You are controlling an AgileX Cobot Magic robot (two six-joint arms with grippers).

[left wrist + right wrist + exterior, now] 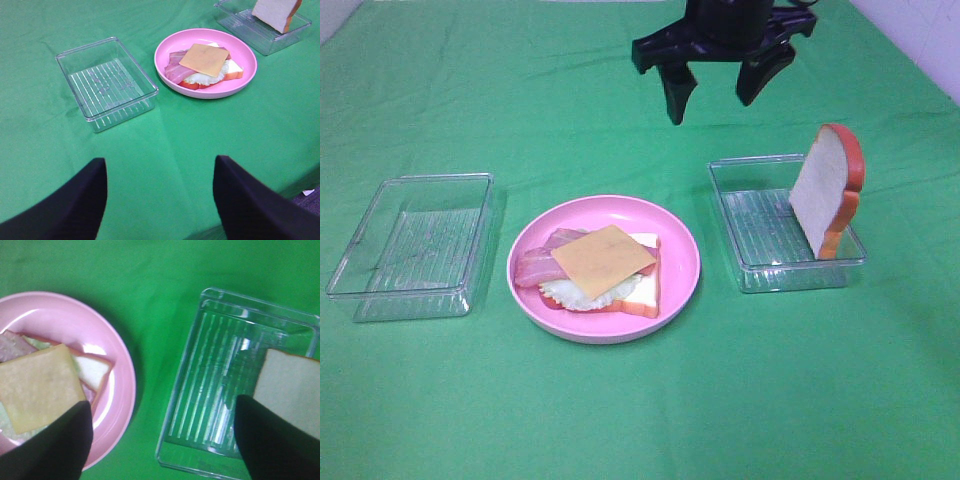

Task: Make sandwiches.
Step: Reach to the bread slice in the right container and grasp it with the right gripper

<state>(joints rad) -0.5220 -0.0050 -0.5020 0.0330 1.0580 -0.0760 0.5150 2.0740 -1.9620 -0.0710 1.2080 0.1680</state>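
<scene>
On the pink plate (675, 240) lies an open sandwich stack: a white bread slice (642, 290) at the bottom, then lettuce, bacon (535, 262) and a yellow cheese slice (603, 259) on top. A second bread slice (825, 190) stands on edge, leaning against the right wall of the right clear tray (760, 235). My right gripper (713, 108) hangs open and empty above the cloth behind the plate and that tray; its wrist view shows the cheese (37, 385) and the bread (290, 385) below. My left gripper (160, 160) is open and empty, well short of the plate (245, 55).
An empty clear tray (415, 240) sits left of the plate, also seen as the tray (105, 82) in the left wrist view. Green cloth covers the whole table. The table's edge shows at the lower right of the left wrist view.
</scene>
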